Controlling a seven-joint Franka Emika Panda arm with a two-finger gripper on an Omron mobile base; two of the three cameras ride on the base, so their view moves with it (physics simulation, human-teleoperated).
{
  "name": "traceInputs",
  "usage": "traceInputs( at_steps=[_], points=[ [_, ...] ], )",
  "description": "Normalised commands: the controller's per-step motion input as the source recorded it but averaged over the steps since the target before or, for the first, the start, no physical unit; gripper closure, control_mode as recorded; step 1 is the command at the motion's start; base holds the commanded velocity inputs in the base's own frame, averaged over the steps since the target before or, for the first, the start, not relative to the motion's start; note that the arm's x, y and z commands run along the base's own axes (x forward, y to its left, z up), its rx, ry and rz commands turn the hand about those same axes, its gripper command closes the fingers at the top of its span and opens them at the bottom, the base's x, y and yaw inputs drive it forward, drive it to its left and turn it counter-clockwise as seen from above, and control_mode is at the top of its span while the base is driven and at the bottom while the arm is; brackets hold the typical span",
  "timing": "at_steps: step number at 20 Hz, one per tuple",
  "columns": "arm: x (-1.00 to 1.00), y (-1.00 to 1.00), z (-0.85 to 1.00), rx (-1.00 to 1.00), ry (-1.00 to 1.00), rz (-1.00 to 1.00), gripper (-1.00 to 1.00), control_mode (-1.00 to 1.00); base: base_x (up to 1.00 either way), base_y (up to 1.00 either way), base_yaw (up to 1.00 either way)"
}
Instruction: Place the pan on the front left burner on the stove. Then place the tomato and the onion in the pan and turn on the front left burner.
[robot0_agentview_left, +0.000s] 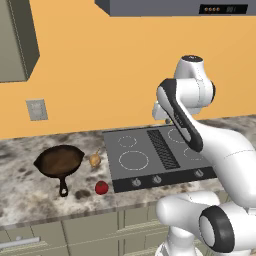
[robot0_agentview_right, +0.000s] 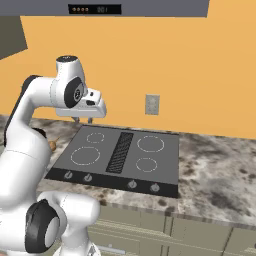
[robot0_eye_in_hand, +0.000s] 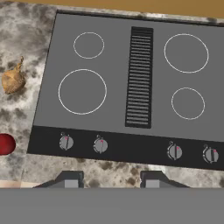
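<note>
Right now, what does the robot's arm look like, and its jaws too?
The arm is glossy white and rounded, made of fat tube-shaped segments with dark grey-black bands and round caps at the joints. The gripper ends in two small, blocky grey tips. No cables show.

arm (robot0_agentview_left: 185, 120): raised, elbow bent | fingers (robot0_eye_in_hand: 72, 179): pointing down, parted, holding nothing

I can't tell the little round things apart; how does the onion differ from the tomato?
The onion is tan-yellow with a pointed tip; the tomato is a smooth, glossy red ball. The onion lies farther back, next to the pan; the tomato sits nearer the counter's front edge. Both are similar in size and rest on the counter left of the stove.
</note>
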Motion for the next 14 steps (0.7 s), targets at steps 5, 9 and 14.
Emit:
traceInputs(
  at_steps=[5,9,14],
  points=[
    [0.00,0.01,0.00,0.00,0.00,0.00,-1.00,-1.00,0.00,0.00,0.00],
    [-0.06,0.07,0.00,0.00,0.00,0.00,-1.00,-1.00,0.00,0.00,0.00],
    [-0.11,0.13,0.00,0.00,0.00,0.00,-1.00,-1.00,0.00,0.00,0.00]
  ],
)
